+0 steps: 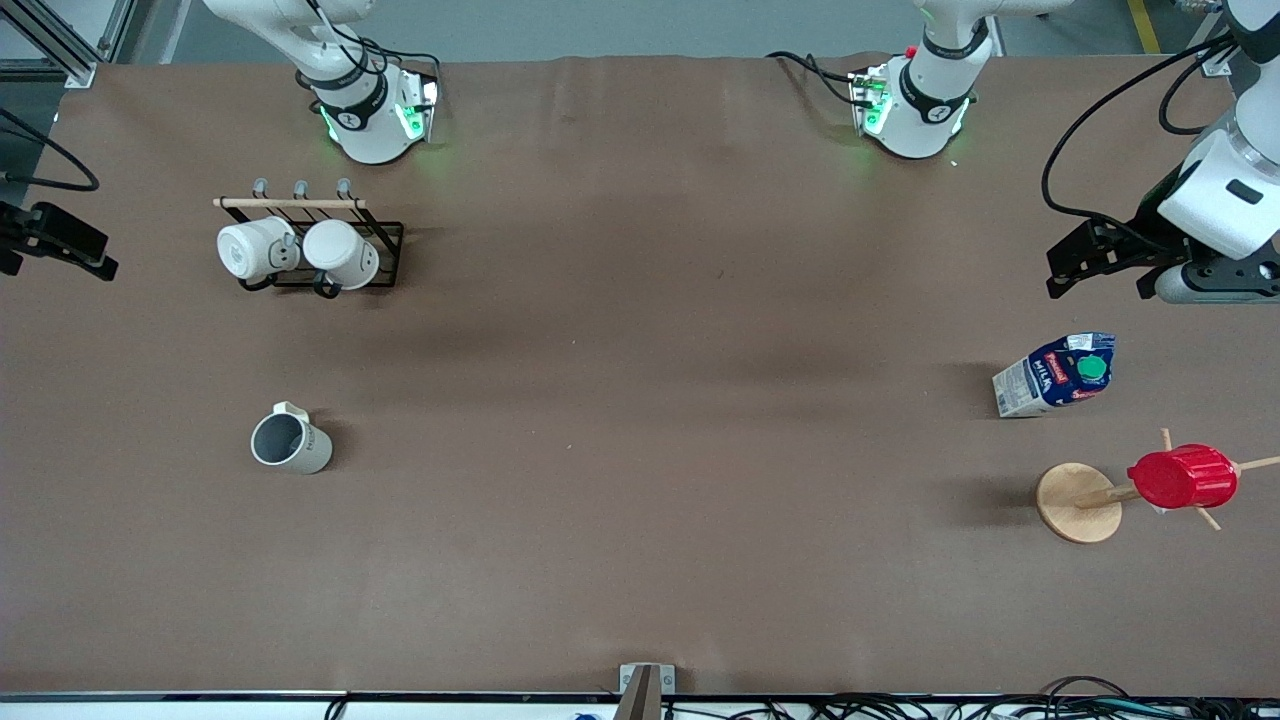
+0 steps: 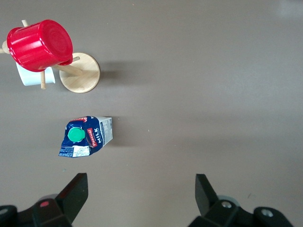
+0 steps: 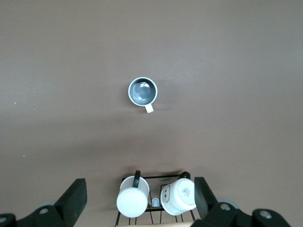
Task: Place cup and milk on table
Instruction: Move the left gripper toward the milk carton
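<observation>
The light-grey cup [image 1: 290, 440] stands upright on the brown table [image 1: 640, 400] toward the right arm's end; the right wrist view shows its dark inside [image 3: 142, 91]. The blue and white milk carton [image 1: 1055, 375] with a green cap rests on the table toward the left arm's end and also shows in the left wrist view [image 2: 86, 137]. My left gripper [image 1: 1100, 270] is open and empty, up in the air over the table near the milk [image 2: 139, 182]. My right gripper [image 1: 50, 255] is open and empty, high over the mug rack [image 3: 139, 187].
A black wire rack [image 1: 385, 255] holds two white mugs [image 1: 300, 250] near the right arm's base. A red ribbed cup [image 1: 1183, 477] hangs on a wooden peg stand [image 1: 1078, 502], nearer the front camera than the milk.
</observation>
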You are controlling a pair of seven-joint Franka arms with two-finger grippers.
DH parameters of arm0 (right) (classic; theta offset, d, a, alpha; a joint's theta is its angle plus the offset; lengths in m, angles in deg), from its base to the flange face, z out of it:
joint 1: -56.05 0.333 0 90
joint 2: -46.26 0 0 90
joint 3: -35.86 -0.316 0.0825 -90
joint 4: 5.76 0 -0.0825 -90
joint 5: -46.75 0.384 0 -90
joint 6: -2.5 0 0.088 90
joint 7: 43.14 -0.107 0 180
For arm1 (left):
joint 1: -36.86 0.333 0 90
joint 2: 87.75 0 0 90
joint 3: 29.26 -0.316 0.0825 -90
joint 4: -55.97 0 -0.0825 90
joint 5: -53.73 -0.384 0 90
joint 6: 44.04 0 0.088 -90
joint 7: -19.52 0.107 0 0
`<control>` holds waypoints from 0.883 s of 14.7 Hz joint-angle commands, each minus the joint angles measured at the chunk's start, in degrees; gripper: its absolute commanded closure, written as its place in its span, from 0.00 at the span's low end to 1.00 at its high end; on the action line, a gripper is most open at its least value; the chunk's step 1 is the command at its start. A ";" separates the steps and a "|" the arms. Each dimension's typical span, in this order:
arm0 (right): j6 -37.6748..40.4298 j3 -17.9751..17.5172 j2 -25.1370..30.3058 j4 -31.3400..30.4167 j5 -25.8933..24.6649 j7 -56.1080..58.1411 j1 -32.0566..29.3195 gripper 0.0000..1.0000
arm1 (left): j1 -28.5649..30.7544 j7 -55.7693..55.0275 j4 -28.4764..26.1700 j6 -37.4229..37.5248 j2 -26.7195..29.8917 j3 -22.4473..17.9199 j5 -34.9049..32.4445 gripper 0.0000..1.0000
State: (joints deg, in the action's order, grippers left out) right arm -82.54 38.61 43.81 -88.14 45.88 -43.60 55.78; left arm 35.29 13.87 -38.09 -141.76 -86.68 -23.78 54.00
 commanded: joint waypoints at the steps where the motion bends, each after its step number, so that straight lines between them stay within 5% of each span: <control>1: -0.74 0.15 1.22 -1.46 1.57 1.07 -0.52 0.00 | 0.17 -0.50 -0.60 -0.10 0.69 0.23 -1.32 0.00; 13: -0.13 0.24 1.13 -1.11 1.49 1.69 -0.60 0.00 | -0.10 0.73 -0.59 1.48 0.43 -3.37 -0.62 0.02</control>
State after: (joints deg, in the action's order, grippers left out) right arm -82.62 38.88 43.81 -88.15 46.57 -42.91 55.71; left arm 35.33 14.12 -38.42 -140.84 -86.68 -26.90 53.96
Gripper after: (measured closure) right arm 0.000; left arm 0.018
